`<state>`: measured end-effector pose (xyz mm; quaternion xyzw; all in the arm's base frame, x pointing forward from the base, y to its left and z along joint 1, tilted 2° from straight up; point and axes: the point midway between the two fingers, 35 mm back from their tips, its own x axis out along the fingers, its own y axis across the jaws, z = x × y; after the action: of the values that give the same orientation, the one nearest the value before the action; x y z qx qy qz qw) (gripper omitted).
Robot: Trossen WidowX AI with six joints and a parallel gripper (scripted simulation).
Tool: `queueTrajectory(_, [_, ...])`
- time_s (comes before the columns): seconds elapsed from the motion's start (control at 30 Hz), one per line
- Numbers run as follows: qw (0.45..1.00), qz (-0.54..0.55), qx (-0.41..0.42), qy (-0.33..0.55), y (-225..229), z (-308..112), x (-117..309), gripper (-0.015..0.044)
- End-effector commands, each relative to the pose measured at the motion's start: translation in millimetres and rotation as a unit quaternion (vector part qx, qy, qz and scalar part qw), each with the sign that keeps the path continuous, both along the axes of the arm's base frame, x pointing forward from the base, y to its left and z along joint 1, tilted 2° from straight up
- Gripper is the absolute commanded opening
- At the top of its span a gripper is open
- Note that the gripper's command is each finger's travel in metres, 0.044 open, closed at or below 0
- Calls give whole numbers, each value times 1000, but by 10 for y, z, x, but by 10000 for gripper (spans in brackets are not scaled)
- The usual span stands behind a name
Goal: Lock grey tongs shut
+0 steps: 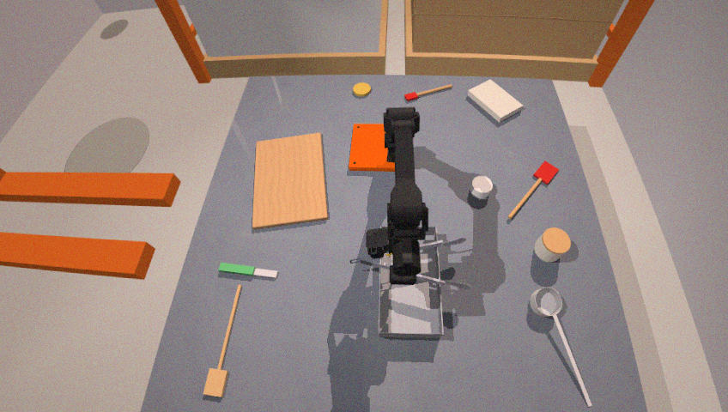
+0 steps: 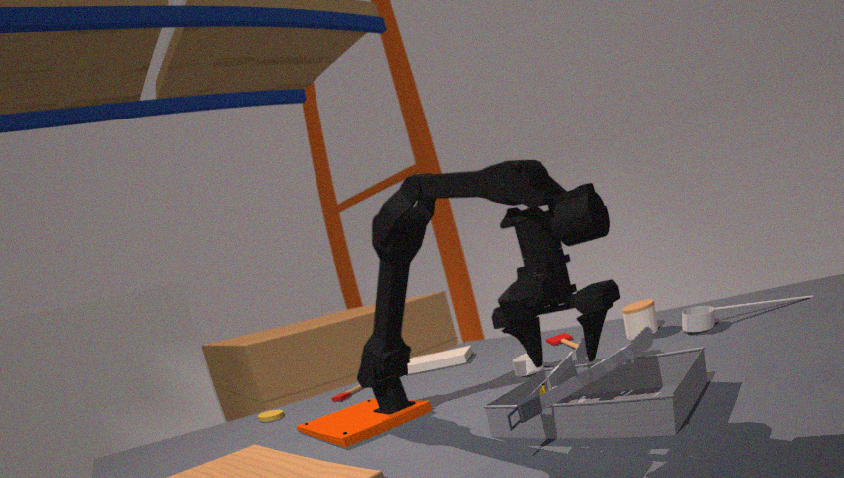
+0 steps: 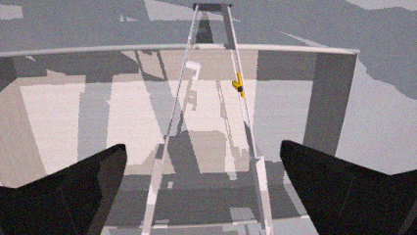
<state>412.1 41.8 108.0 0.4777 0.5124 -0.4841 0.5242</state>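
The grey tongs lie open across the grey roasting tin. Their hinge end sticks out over the tin's left wall in the top view, and a small yellow mark sits on one arm. My gripper is open, pointing down over the tongs. In the wrist view both tong arms run between my widely parted fingertips; contact is not visible. In the top view my arm hides the fingers and the middle of the tongs. The wooden board lies left of my base.
A white cylinder, a jar with a wooden lid, a ladle and a red-headed tool are on the right. A green-handled tool and a wooden tool are on the left. Shelf posts and a white block stand behind.
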Motion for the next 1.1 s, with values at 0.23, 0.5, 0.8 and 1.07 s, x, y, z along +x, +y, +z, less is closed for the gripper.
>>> queueTrajectory(0.23, [1000, -2, 2, 2, 3, -198, 4, 440])
queueTrajectory(0.5, [1000, -2, 2, 2, 1, -330, 1, 440])
queueTrajectory(0.8, [1000, -2, 2, 2, -2, -478, -9, 440])
queueTrajectory(1.07, [1000, -2, 2, 2, -6, -609, -25, 440])
